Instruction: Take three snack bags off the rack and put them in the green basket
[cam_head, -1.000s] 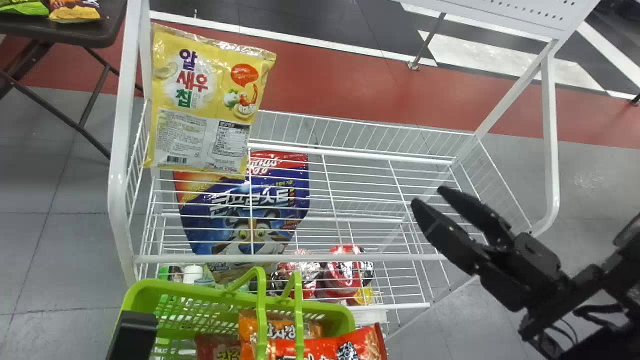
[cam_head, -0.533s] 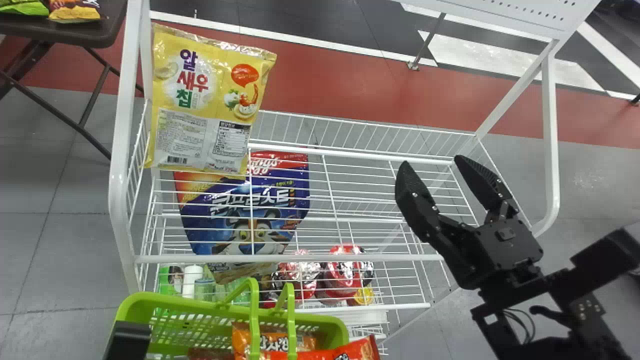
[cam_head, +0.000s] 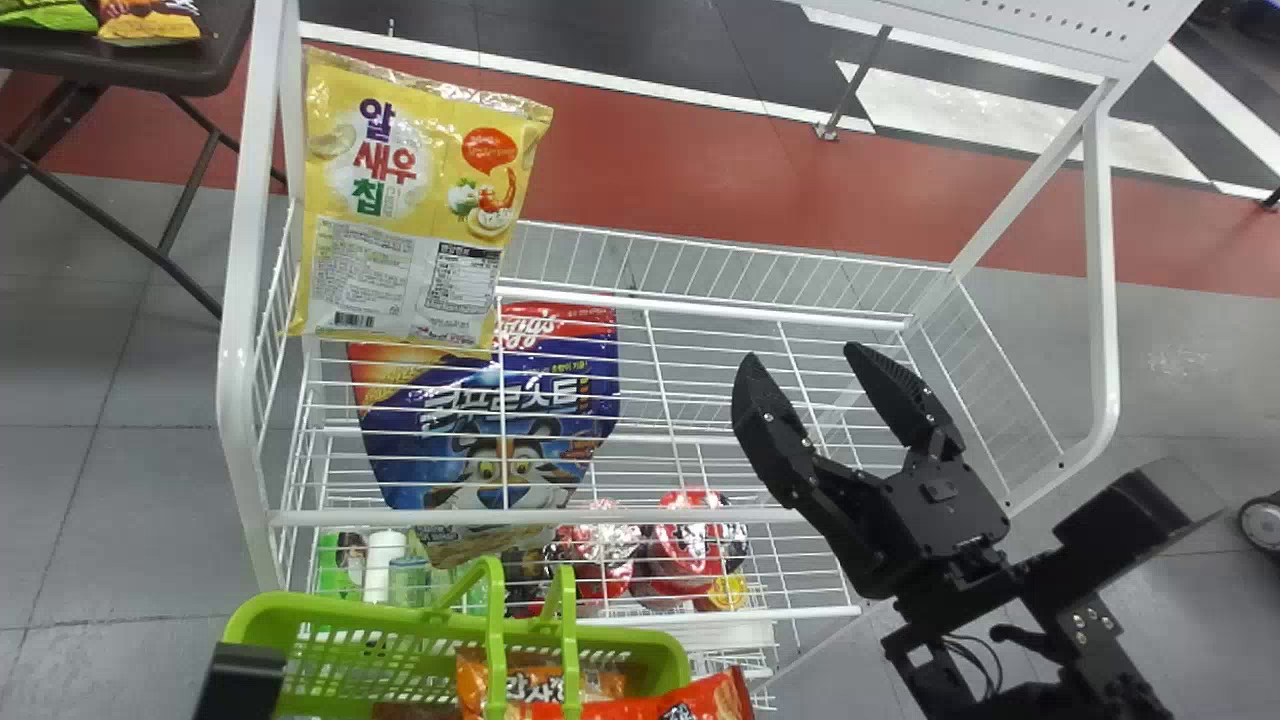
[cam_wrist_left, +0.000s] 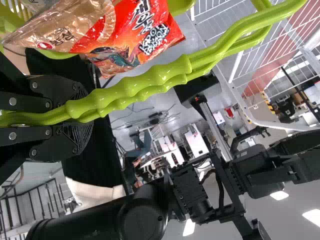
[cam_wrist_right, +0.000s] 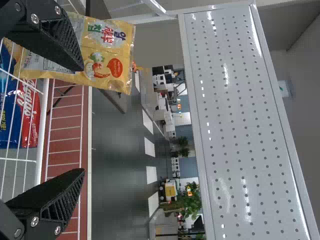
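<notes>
Wire rack (cam_head: 700, 517) w/ yellow bag (cam_head: 410, 210), grey & red flr (cam_head: 120, 500), dark tbl (cam_head: 100, 62)

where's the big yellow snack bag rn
In the head view, the big yellow snack bag stands at the white rack's left end, on the wire shelf above the blue bag.

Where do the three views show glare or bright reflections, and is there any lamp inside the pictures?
Head view: white glare on the shiny red packs, softer shine along the top edge of the yellow snack bag; left wrist view: highlights along the green basket handles, with bright ceiling lights in the background; right wrist view: pale streaks on the perforated white panel.
</notes>
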